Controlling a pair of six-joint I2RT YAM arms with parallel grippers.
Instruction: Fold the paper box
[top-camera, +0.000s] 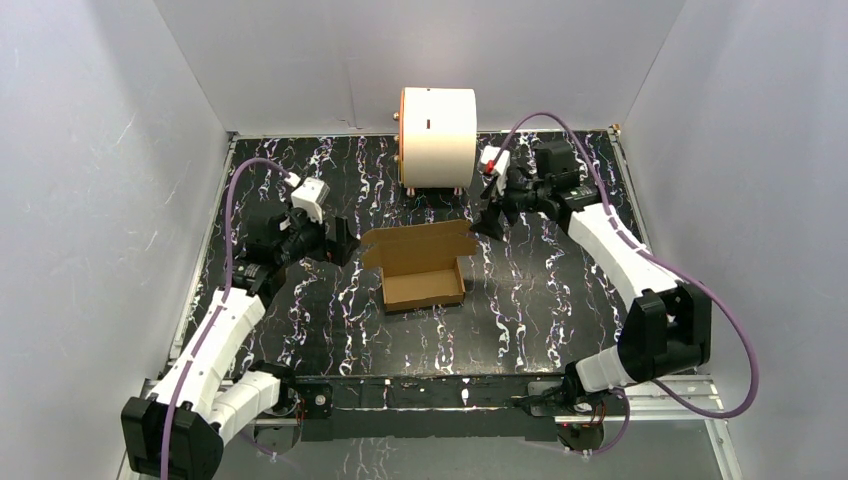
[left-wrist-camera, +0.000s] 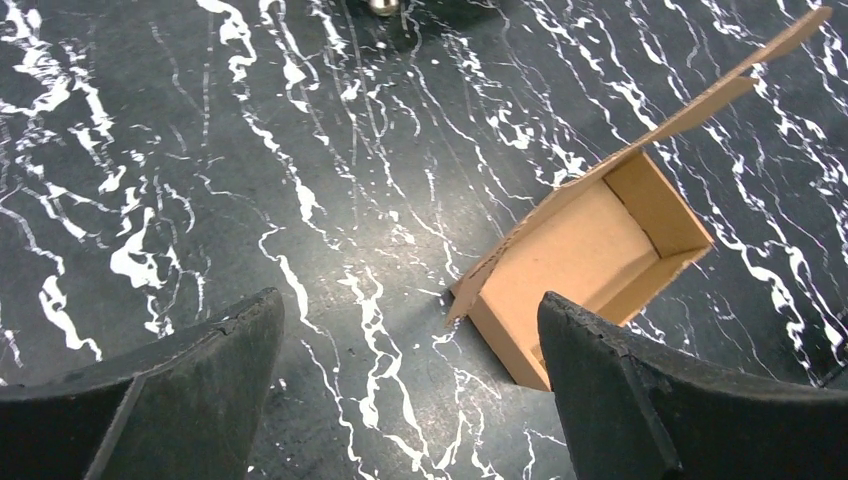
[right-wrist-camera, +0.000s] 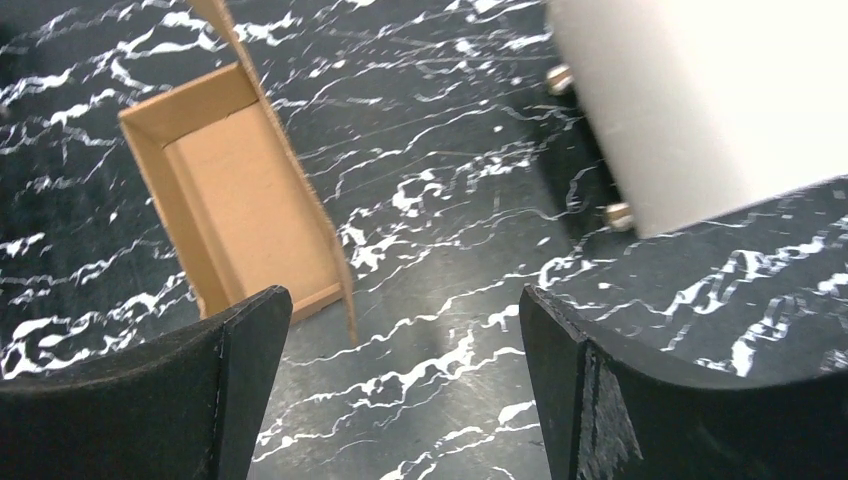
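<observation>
Jaws apart, paper box tray-shaped, lid raised

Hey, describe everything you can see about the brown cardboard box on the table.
The paper box is plain brown cardboard, partly folded: a small rectangular tray with low walls, open on top. Its lid flap rises from the far edge, tilted back, not closed. It sits flat on the black marbled table, near the middle. The left gripper and right gripper are both open and apart from it.
</observation>
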